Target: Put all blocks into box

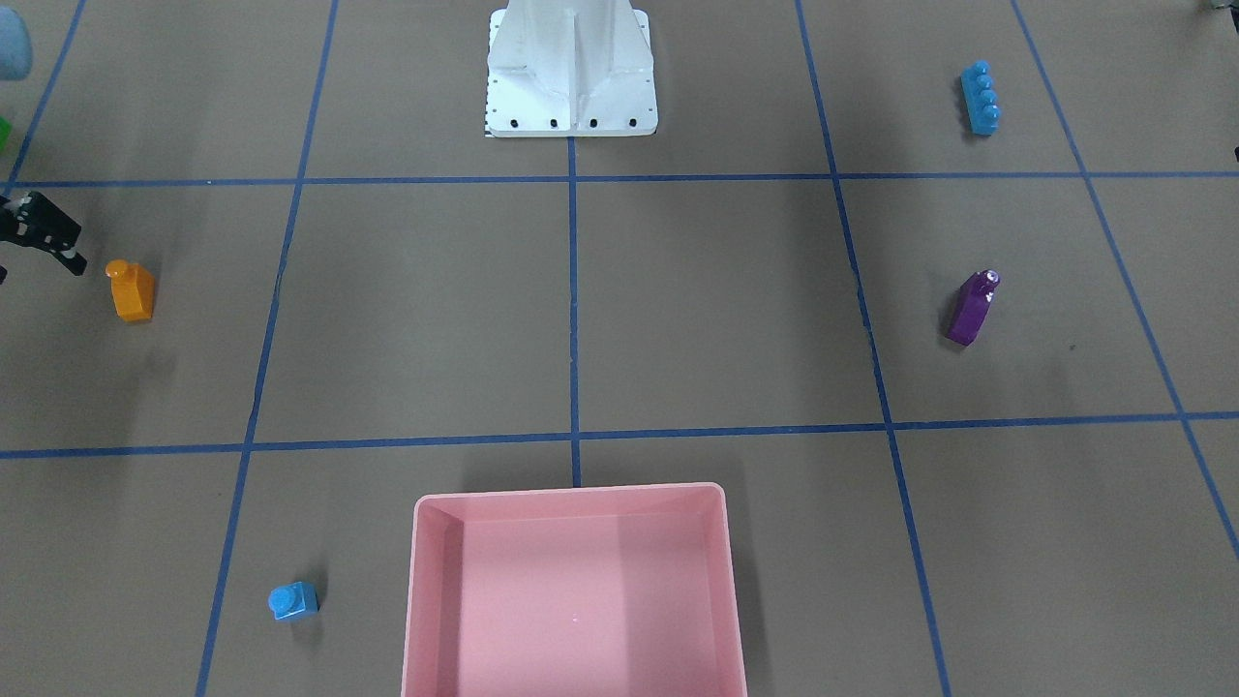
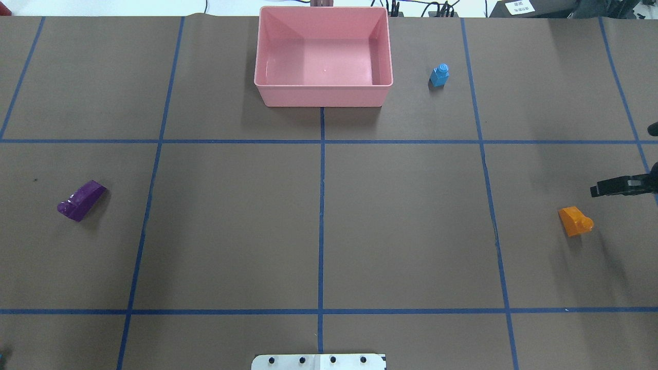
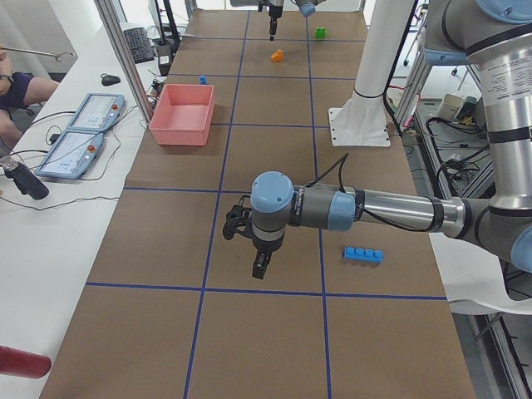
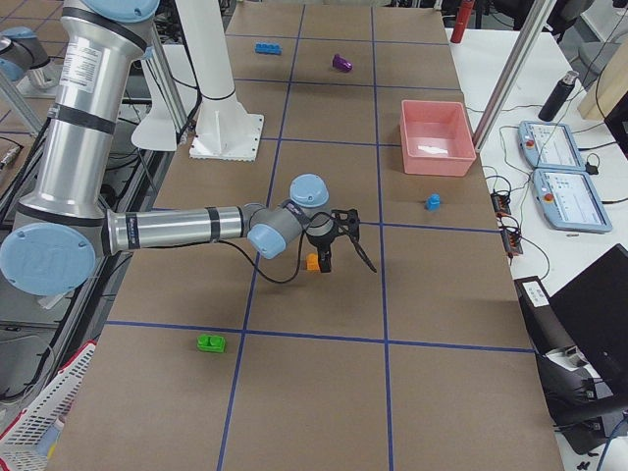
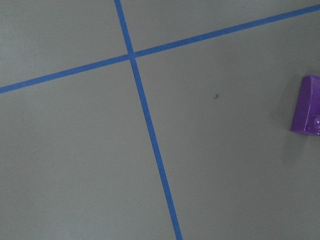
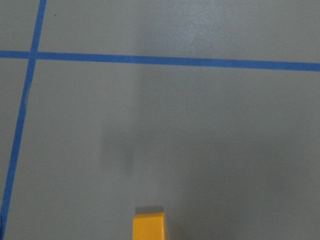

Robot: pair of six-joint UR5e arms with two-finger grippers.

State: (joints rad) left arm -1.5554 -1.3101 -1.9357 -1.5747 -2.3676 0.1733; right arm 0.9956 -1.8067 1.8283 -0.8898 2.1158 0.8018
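Note:
The pink box (image 2: 324,95) stands empty at the table's far middle. The small blue cube (image 2: 439,75) sits to its right. The orange block (image 2: 574,221) lies at the right edge. My right gripper (image 4: 346,263) hovers open and empty just beyond it; the block's top shows in the right wrist view (image 6: 148,226). The purple block (image 2: 81,200) lies on its side at the left. The long blue block (image 1: 980,98) and the green block (image 4: 210,342) lie near the robot's side. My left gripper (image 3: 260,268) hangs above the table between them; it is open.
The white metal base (image 1: 571,97) stands at the robot's middle edge. Blue tape lines split the brown table (image 2: 231,226) into squares. Tablets and cables lie on the white bench (image 3: 58,191) beyond the box.

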